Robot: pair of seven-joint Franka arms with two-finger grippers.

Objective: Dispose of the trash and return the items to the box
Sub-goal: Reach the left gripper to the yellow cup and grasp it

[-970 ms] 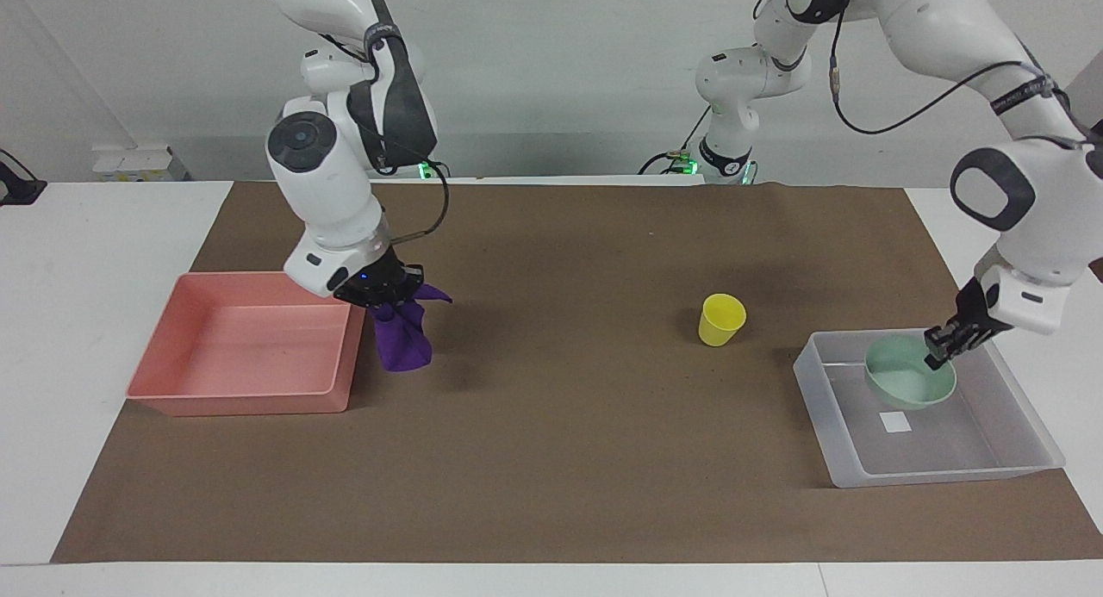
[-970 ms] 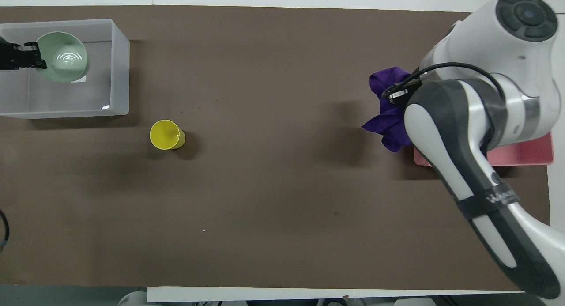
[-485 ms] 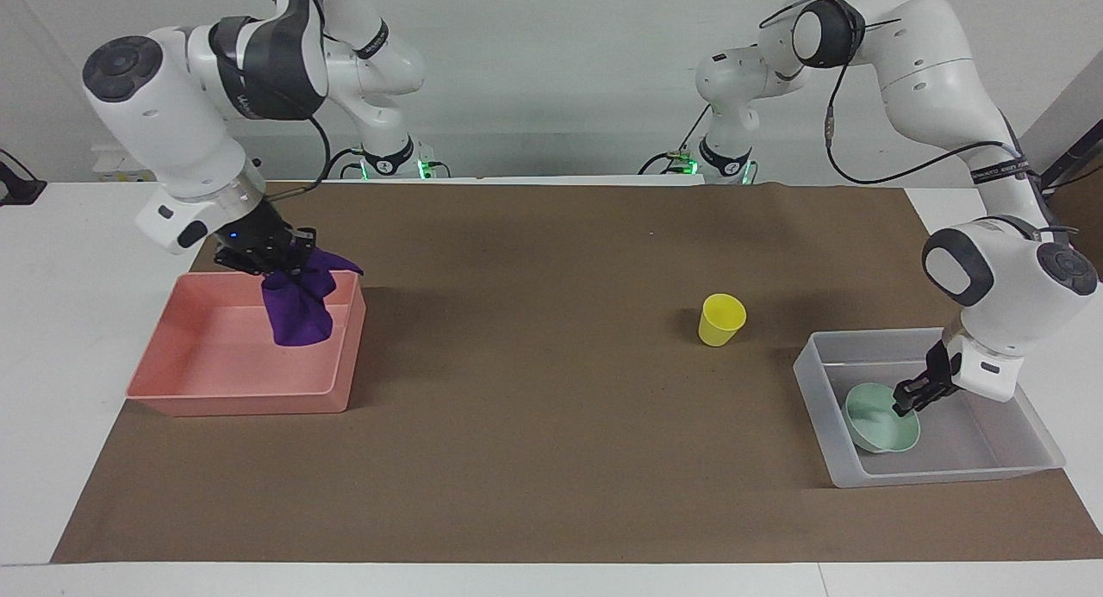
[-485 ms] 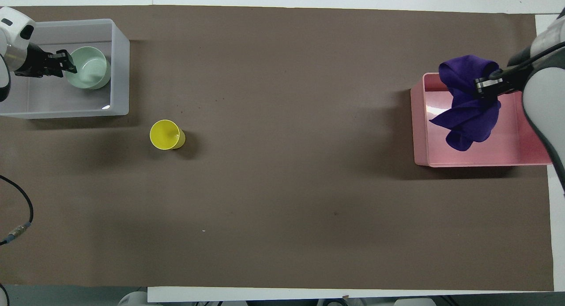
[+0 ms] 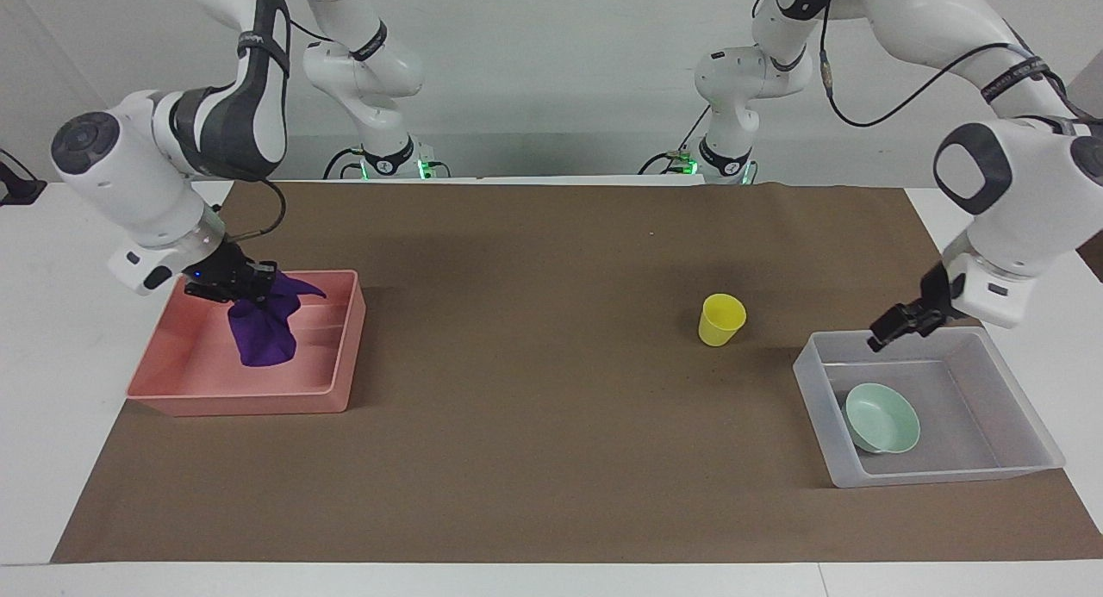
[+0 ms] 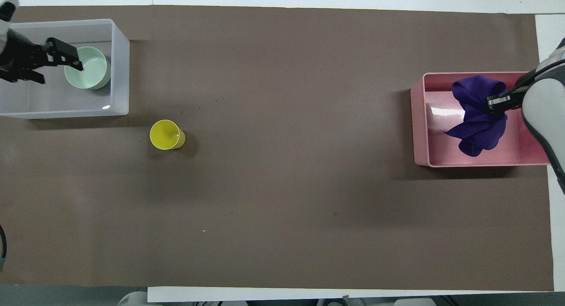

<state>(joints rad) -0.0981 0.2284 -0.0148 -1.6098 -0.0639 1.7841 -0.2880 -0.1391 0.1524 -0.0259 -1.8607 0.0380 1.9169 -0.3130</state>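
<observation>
**Bowl released into the clear box; cloth lowered into the pink bin**

Since half a second ago, the left gripper (image 5: 889, 333) has been lifted off the pale mint-green bowl (image 5: 881, 419) and is now raised over the inside of the translucent box (image 5: 1031, 407). Its fingers are seen spread apart in the overhead view, with nothing between them. The bowl has been left below the gripper, inside the box, leaning against the wall toward the yellow cup (image 5: 720, 319). The bowl's return is therefore judged complete.

Over the same interval, the right gripper (image 5: 246, 289) has been brought lower and further over the pink bin (image 5: 327, 399). It is clenched on the upper folds of the purple cloth (image 5: 262, 334), which hangs directly beneath it, inside the bin's walls. Whether the lowest fold already touches the bin floor cannot be told. The cloth has not yet been let go, so disposal of the trash is judged nearly done: only an opening of the fingers appears to be needed.

The yellow cup stands upright on the brown mat (image 5: 534, 459), outside the box, between the two grippers and much closer to the left one. It has not been touched and is judged to be the one item left to return. Being freed and nearby, the left gripper appears best placed to fetch it.
</observation>
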